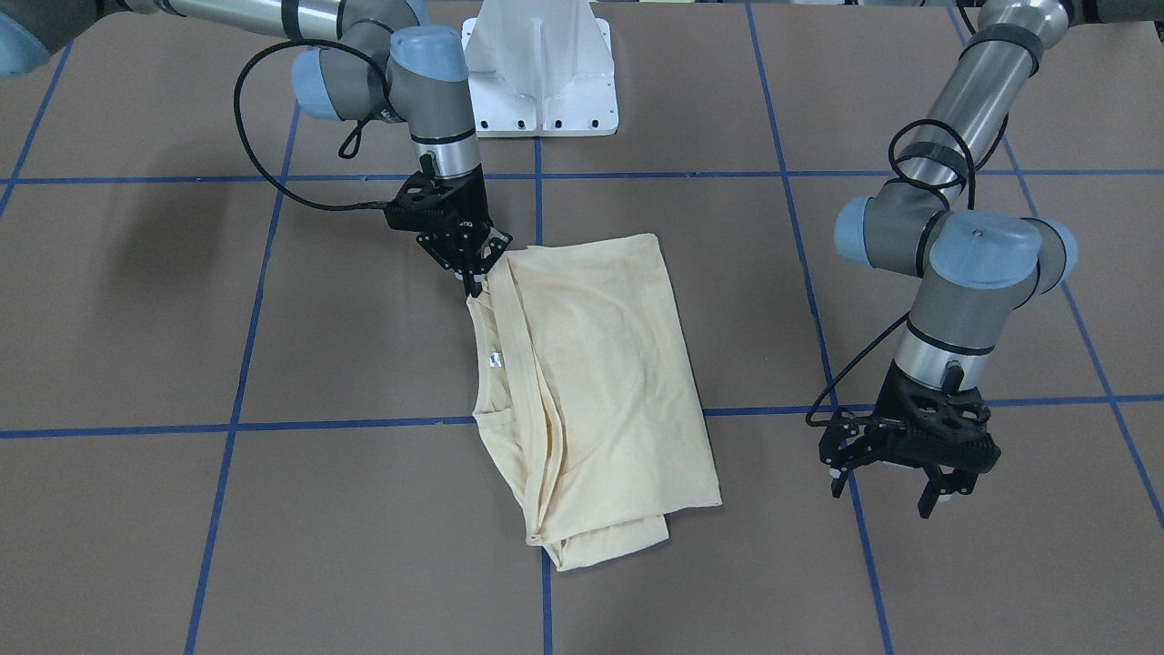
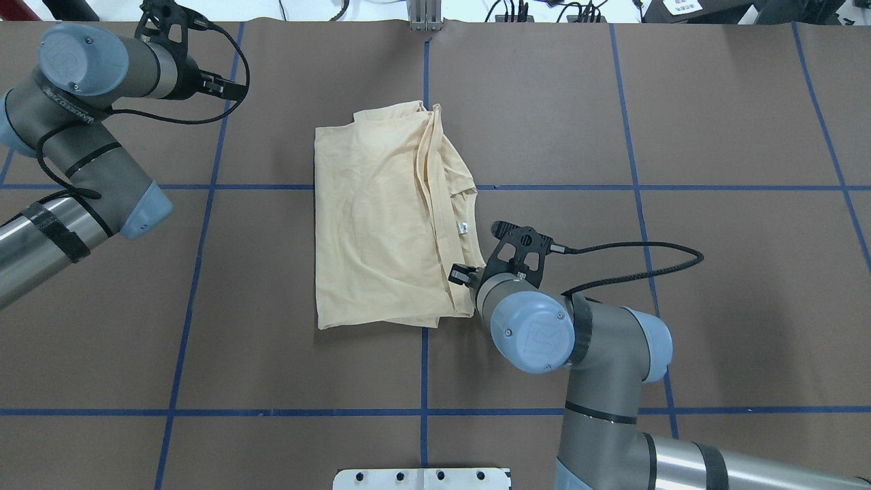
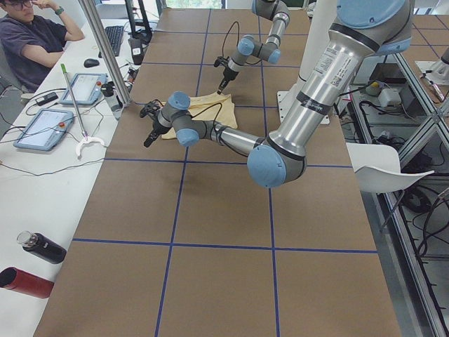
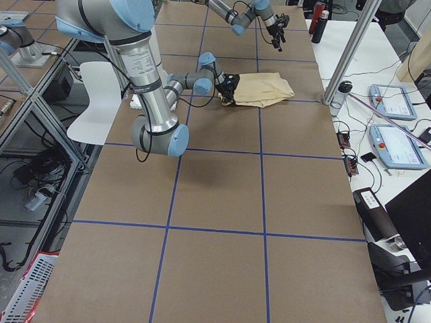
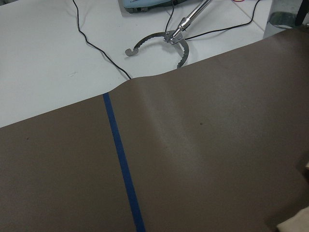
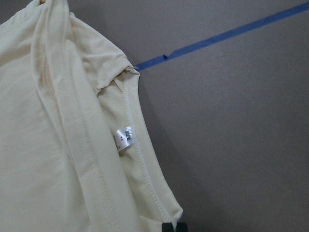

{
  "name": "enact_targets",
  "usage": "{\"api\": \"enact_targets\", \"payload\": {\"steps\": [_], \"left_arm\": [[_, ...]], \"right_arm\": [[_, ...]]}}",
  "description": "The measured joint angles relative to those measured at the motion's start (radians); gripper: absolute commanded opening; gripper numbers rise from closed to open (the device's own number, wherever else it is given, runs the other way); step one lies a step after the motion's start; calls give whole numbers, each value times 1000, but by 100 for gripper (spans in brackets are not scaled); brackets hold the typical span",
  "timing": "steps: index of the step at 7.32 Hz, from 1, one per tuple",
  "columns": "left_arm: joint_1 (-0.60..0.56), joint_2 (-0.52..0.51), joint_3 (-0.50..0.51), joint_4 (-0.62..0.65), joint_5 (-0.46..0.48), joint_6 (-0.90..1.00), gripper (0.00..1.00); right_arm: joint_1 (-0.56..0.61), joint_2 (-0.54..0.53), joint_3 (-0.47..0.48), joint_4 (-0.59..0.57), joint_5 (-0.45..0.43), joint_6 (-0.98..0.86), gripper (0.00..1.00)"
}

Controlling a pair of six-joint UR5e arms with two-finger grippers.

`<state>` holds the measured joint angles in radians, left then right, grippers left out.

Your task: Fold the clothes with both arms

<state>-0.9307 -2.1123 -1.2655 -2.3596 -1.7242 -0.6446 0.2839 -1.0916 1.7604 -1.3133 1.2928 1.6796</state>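
Shirt [image 1: 600, 382] lies folded lengthwise mid-frame on the table [image 1: 136, 318]. Right tool [image 1: 473, 287] is pinched narrow on its upper-left corner by the neckline. Left tool [image 1: 884, 496] hangs wide and empty, lower right. Looks like the crosswise fold is up next, so left probably needs the lower corner.

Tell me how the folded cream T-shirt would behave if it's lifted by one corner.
Probably floppy: the T-shirt lies in soft, creased layers, so it would likely drape and unfold. Likely light, since it is thin fabric lying flat. The right tool appears to grip only one corner near the collar, so the rest may drag.
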Motion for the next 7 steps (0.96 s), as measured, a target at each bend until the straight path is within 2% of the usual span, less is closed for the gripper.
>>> {"api": "enact_targets", "payload": {"steps": [1, 2, 3, 4, 7], "left_arm": [[1, 0, 0, -1, 0, 0, 100], [1, 0, 0, -1, 0, 0, 100], [1, 0, 0, -1, 0, 0, 100], [1, 0, 0, -1, 0, -1, 100], [2, 0, -1, -1, 0, -1, 100]], "right_arm": [[-33, -20, 24, -1, -30, 19, 0], [-50, -28, 33, -1, -46, 27, 12], [-56, -30, 35, -1, -53, 29, 81], [-55, -29, 33, -1, -54, 26, 100], [42, 2, 15, -18, -19, -83, 100]]}}
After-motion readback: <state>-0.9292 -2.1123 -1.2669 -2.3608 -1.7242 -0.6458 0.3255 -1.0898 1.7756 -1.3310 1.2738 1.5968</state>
